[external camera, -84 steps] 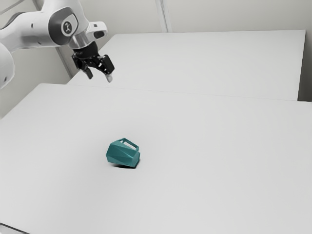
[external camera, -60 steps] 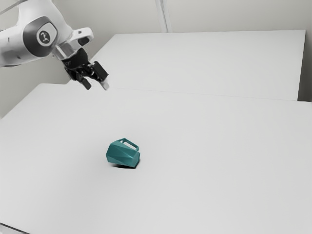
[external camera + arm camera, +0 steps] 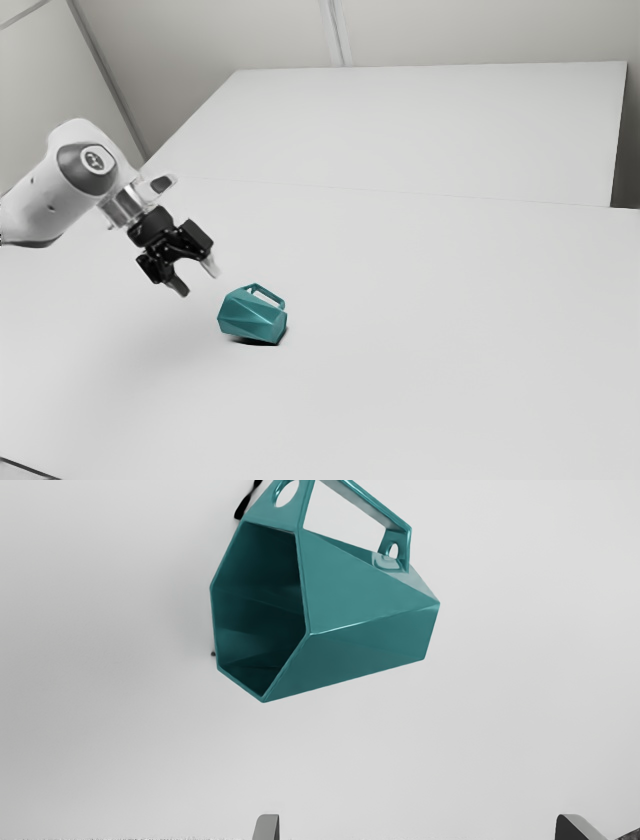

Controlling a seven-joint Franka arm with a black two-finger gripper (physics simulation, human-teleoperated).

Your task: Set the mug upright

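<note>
Gripper (image 3: 195,280), its two fingers spread with nothing between them, above the white table (image 3: 430,350) and near the mug (image 3: 252,316). The teal mug lies on its side on the tabletop, apart from the fingertips.

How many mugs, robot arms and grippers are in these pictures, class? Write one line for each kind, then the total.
Mug, teal: 1
Robot arm, mostly white: 1
Gripper, black: 1
Total: 3
</note>
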